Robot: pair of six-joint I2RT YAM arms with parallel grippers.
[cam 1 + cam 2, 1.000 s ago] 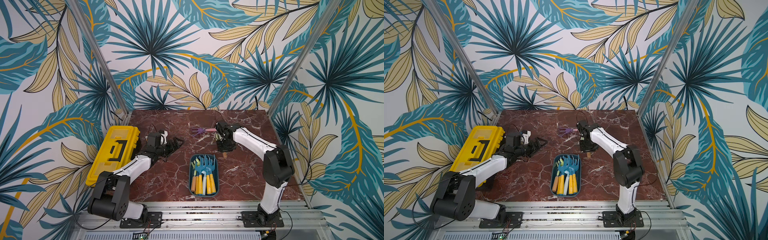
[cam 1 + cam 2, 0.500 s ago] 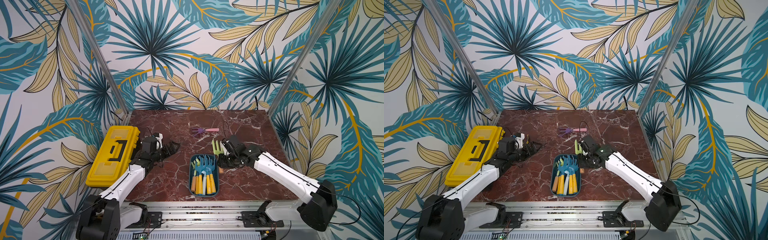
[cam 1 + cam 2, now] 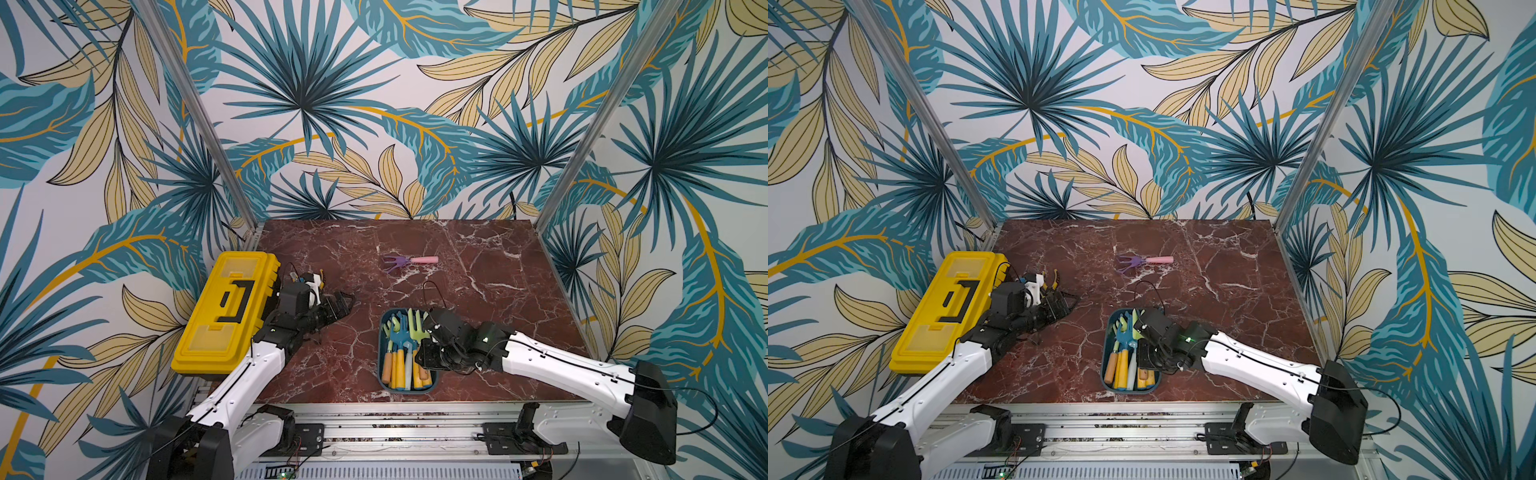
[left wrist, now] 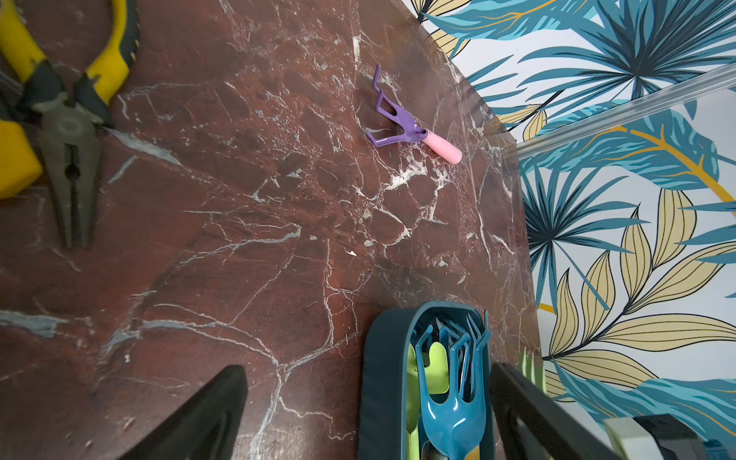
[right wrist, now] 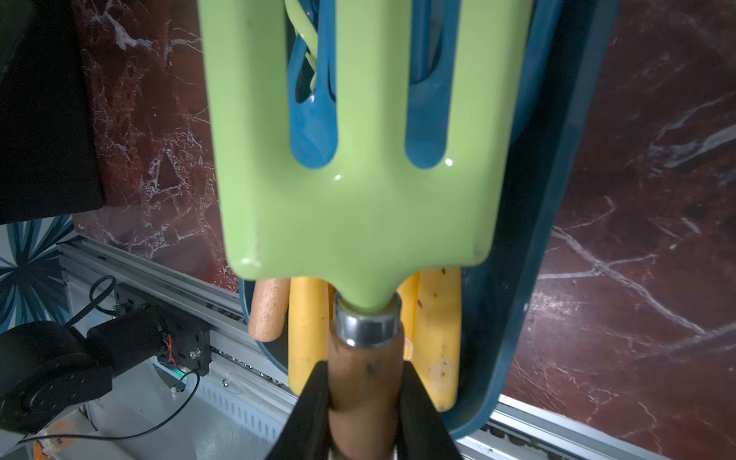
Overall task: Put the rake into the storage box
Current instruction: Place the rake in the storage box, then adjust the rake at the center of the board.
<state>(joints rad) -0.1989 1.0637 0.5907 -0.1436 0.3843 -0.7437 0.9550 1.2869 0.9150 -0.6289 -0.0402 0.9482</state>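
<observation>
- The shallow dark teal plastic storage box (image 3: 380, 353) stands near the table's front edge, crowded with garden tools;
- the light green metal rake (image 5: 358, 199) with a brown wooden handle hangs over it, perhaps touching the tools beneath;
- the right gripper (image 5: 364, 382) clamps that handle; lowering and release are left;
- the left gripper (image 3: 340, 303) gapes wide, empty.

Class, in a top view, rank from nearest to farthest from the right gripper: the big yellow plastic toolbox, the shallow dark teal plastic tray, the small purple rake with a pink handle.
1. Dark teal plastic tray: directly beneath the right gripper, shut on a green rake.
2. Purple pink-handled rake: farther back on the marble table.
3. Yellow plastic toolbox: farthest, at its left edge.
</observation>
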